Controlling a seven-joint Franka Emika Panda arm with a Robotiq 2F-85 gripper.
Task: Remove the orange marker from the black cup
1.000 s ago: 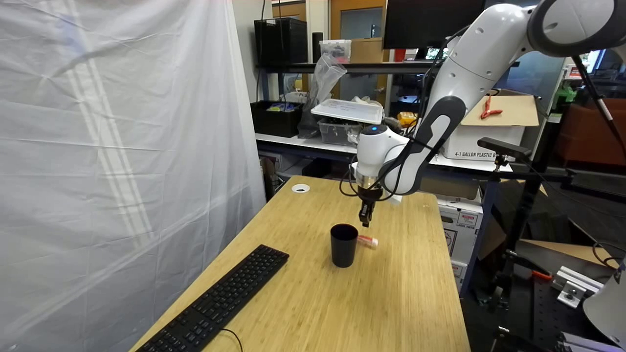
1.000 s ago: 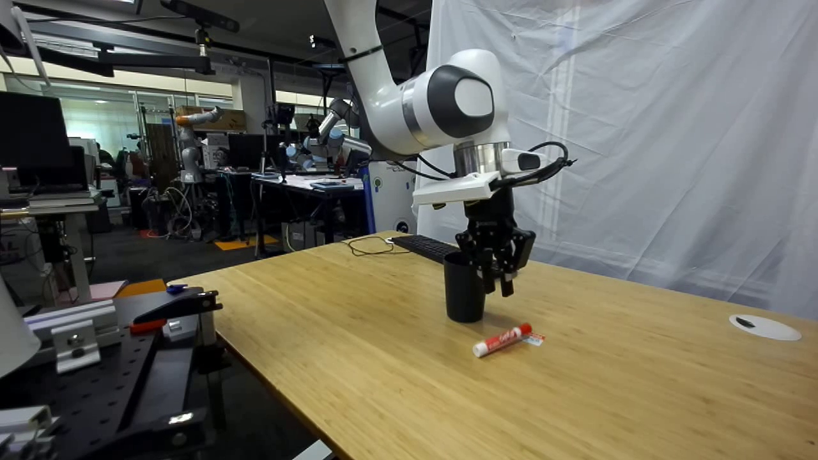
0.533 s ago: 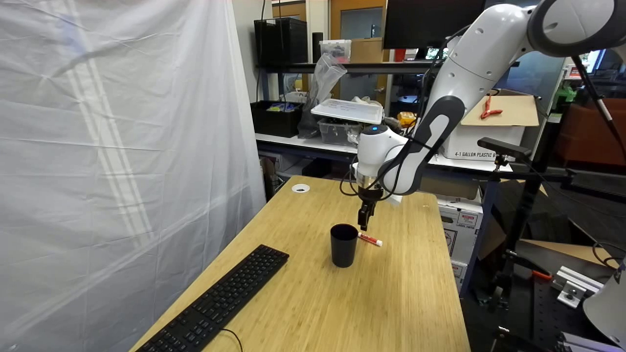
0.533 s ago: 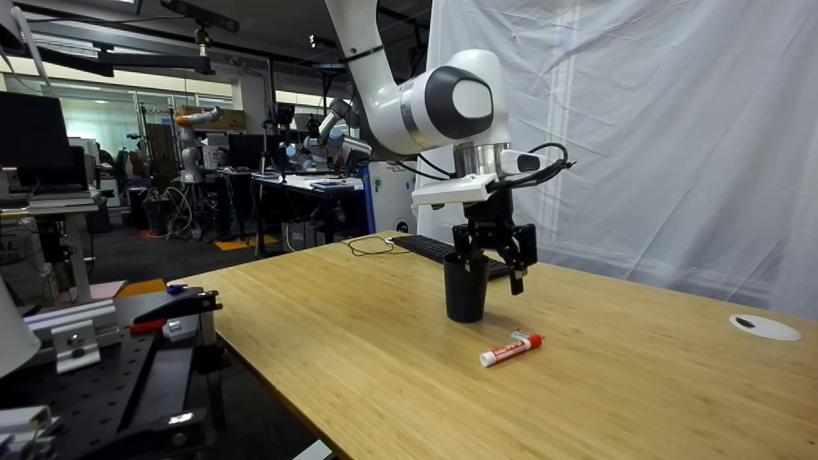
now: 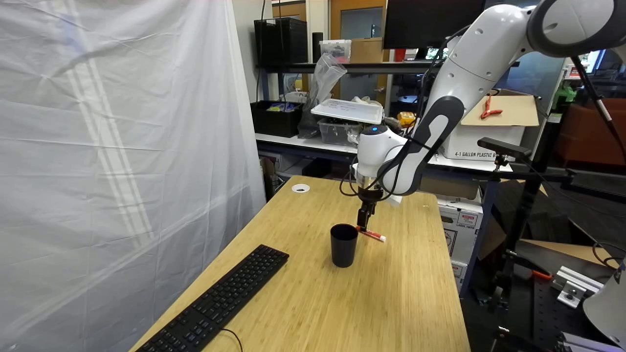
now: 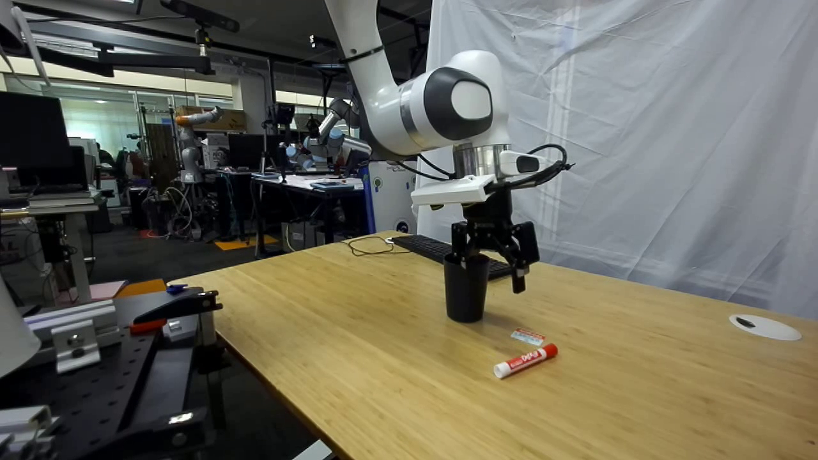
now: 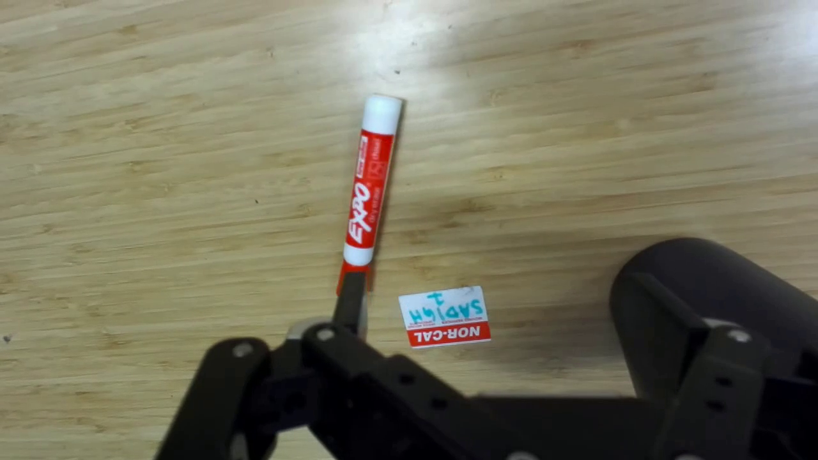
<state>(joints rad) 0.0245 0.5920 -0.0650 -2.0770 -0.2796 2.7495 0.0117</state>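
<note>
Red marker (image 7: 369,185), tapered cup (image 6: 465,292), grained tabletop (image 7: 160,172)

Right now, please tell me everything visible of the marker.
The marker looks plastic: slim red barrel lettered EXPO in white, white end, white band, red cap. It lies on the wooden table, outside the black cup and apart from the small label. Apparently only the table touches it; in the wrist view, one of the jaws partly hides its cap.
</note>
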